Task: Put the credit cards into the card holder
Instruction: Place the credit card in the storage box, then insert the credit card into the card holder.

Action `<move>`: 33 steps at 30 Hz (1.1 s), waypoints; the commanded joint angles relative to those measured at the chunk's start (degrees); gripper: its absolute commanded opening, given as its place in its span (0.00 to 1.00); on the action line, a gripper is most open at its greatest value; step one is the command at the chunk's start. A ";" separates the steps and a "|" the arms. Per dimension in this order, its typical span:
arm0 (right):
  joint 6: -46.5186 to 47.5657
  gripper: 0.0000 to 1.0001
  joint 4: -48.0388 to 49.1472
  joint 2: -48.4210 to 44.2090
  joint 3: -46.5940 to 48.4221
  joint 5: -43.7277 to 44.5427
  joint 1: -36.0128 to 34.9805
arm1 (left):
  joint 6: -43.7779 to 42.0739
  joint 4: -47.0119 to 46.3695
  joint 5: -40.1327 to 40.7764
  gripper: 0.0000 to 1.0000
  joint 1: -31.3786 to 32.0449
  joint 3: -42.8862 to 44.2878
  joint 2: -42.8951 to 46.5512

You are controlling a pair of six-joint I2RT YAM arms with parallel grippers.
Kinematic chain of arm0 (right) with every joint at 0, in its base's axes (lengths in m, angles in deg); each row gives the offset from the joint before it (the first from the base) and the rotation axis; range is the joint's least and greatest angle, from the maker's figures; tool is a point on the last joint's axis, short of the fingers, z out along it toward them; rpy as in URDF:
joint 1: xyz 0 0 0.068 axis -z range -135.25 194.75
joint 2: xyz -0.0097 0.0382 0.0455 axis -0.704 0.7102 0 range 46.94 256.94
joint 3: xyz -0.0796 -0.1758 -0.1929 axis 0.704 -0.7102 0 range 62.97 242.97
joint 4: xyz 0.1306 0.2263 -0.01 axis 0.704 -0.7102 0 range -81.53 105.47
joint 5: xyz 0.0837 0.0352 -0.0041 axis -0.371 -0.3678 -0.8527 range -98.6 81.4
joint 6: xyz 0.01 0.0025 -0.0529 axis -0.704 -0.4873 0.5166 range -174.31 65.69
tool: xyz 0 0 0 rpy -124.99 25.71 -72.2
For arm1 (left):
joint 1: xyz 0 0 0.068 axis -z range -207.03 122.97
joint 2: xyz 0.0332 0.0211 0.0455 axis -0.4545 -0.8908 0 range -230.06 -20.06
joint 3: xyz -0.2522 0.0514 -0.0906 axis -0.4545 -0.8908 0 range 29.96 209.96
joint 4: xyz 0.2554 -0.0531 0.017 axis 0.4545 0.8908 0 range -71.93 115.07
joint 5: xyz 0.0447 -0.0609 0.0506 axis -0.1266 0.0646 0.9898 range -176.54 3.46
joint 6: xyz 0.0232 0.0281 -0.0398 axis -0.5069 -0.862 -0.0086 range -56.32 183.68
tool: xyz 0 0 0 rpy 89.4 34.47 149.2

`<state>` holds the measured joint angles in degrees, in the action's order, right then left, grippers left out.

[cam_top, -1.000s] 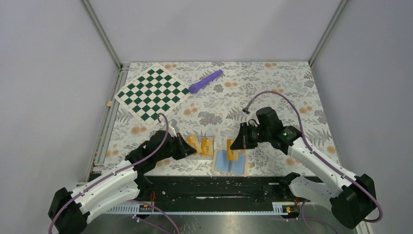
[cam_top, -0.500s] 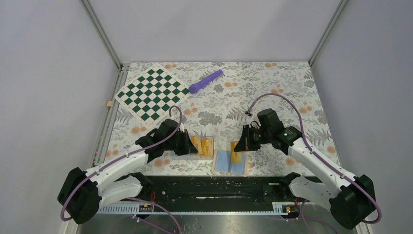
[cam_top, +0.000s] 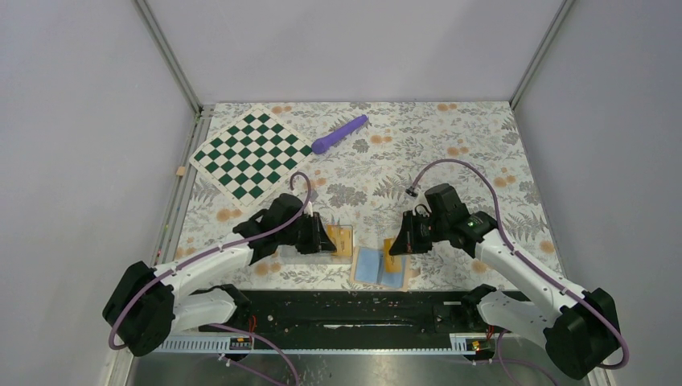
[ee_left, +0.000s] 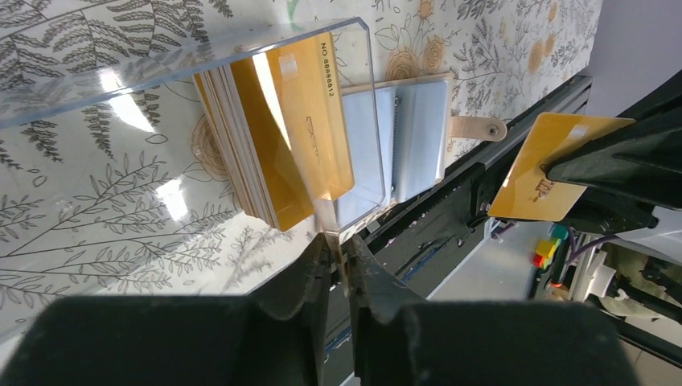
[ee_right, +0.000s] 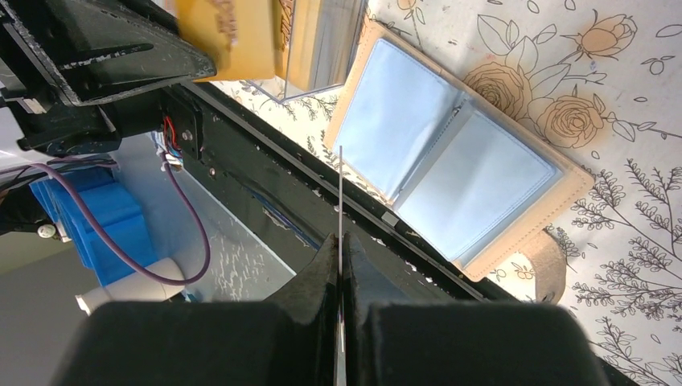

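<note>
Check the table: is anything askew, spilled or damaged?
Only the checkered mat stands out: it lies turned cornerwise to the table's edges, far left. Nothing looks spilled or damaged; the card holder lies open and flat.

Your right gripper (ee_right: pixel 339 245) is pinching a credit card (ee_right: pixel 340 185), which you see edge-on as a thin vertical line against the black rail (ee_right: pixel 265 185). The card holder (ee_right: pixel 418 137) lies open on the floral table cover (ee_right: pixel 627 96), blue pockets up. Top left: an orange card in your left gripper, and more inside a clear case (ee_right: pixel 322 44).
</note>
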<state>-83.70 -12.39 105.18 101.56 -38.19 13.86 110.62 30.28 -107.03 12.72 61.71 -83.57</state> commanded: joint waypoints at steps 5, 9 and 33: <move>1.17 0.00 0.07 -0.42 -1.51 -0.68 0.51 | -2.97 2.95 2.52 0.37 0.77 2.53 -0.49; 1.40 0.00 0.14 -0.51 -2.42 -0.33 0.48 | -5.74 11.87 10.53 0.53 2.84 6.86 1.06; -12.86 0.00 33.51 6.94 -15.95 0.82 0.75 | 2.73 -0.19 14.40 0.31 22.76 11.03 -10.80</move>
<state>-93.08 10.78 109.53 86.58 -37.99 14.08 112.41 34.48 -92.76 32.61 70.34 -90.21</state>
